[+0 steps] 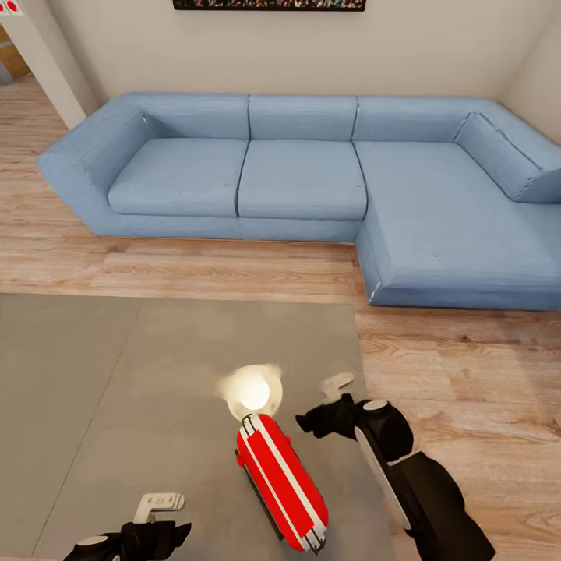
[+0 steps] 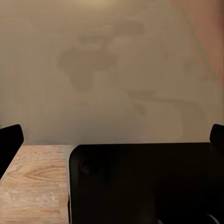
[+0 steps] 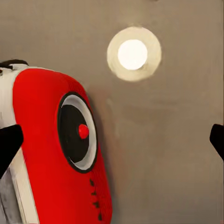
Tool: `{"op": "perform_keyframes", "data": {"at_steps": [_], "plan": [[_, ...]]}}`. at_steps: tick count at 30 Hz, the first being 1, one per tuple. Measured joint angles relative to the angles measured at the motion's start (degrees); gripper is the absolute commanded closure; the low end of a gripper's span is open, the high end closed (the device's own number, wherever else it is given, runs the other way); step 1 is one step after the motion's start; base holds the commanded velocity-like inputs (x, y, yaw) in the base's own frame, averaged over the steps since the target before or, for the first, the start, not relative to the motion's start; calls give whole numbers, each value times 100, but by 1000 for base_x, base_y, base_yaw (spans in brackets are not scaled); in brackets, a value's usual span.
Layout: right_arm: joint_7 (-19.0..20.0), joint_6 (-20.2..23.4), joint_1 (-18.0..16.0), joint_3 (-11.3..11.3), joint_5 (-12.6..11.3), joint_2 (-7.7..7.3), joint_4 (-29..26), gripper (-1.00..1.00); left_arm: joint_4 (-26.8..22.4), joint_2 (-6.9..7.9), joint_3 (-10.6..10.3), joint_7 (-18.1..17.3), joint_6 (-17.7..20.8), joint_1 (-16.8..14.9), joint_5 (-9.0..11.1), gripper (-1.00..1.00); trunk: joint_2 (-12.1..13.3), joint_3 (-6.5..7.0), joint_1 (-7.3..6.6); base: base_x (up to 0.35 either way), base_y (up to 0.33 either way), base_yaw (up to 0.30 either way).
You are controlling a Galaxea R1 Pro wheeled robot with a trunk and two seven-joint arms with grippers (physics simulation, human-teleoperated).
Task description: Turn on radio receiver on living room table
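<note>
Right now the radio receiver [image 1: 280,483] lies on the near part of the table [image 1: 117,389], a rounded bright red oblong with white stripes, standing on its narrow edge with one end pointing at the robot. Just right of it hovers the right gripper [image 1: 331,405], fingers spread and holding nothing, seemingly lined up to reach the radio's side face. And what a face: the right wrist view shows a smooth red shell [image 3: 60,149] with a round dark dial ringed in white and a small red button [image 3: 83,131] at its centre, probably the switch. The left gripper [image 1: 160,506] hangs low at the near left, also parted and empty, apparently kept out of the way. The grey tabletop is glossy, mirroring a lamp glow [image 1: 251,389]. Beyond it stretches a blue sofa [image 1: 312,179] on pale wood planks.
</note>
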Motion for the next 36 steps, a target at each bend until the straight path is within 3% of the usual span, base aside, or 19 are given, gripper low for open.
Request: {"op": "perform_keyframes", "data": {"at_steps": [5,9,36], "plan": [[-3,0,-2,443,4,218,0,-100,4,-2,0,0,-2,0,-2,-100,0,0,0,0,0,0],[-15,0,-3,630,11,324,5,-100,5,-1,0,1,-7,0,-5,-100,0,0,0,0,0,0],[-88,0,6,580,121,356,115,-100,5,45,0,-20,-21,-10,0,-100,0,0,0,0,0,0]]}}
